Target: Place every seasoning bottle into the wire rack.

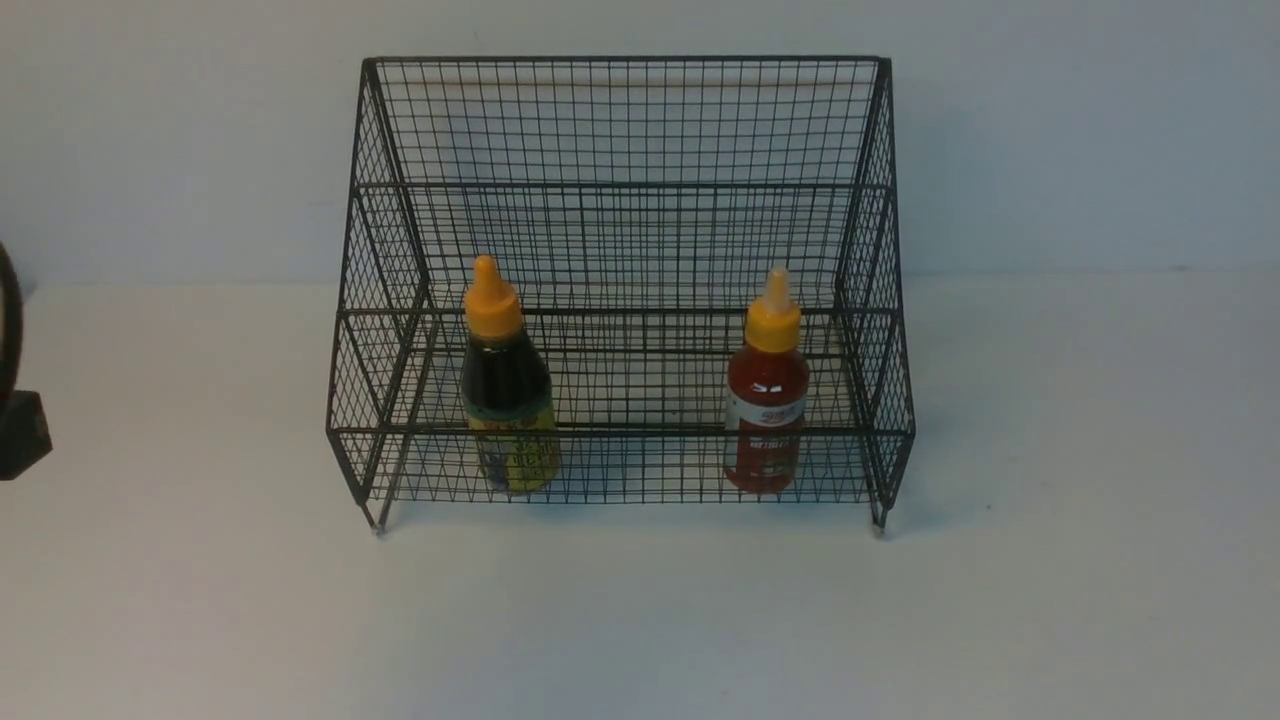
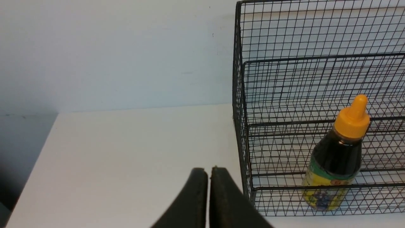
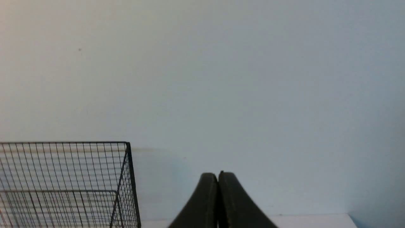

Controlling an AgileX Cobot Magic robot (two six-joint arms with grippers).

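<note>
The black wire rack (image 1: 620, 130) stands in the middle of the white table. The dark sauce bottle (image 1: 507, 385) with the yellow-green label stands upright in its lower tier, on the left. The red sauce bottle (image 1: 767, 390) with the white-and-red label stands upright in the same tier, on the right. In the left wrist view my left gripper (image 2: 208, 172) is shut and empty, left of the rack (image 2: 240, 95) and apart from the dark bottle (image 2: 337, 158). In the right wrist view my right gripper (image 3: 218, 177) is shut and empty, right of the rack (image 3: 128, 177).
A dark part of my left arm (image 1: 18, 425) shows at the front view's left edge. The table's left edge (image 2: 38, 152) and a plain wall behind it show in the left wrist view. The right arm does not show in the front view.
</note>
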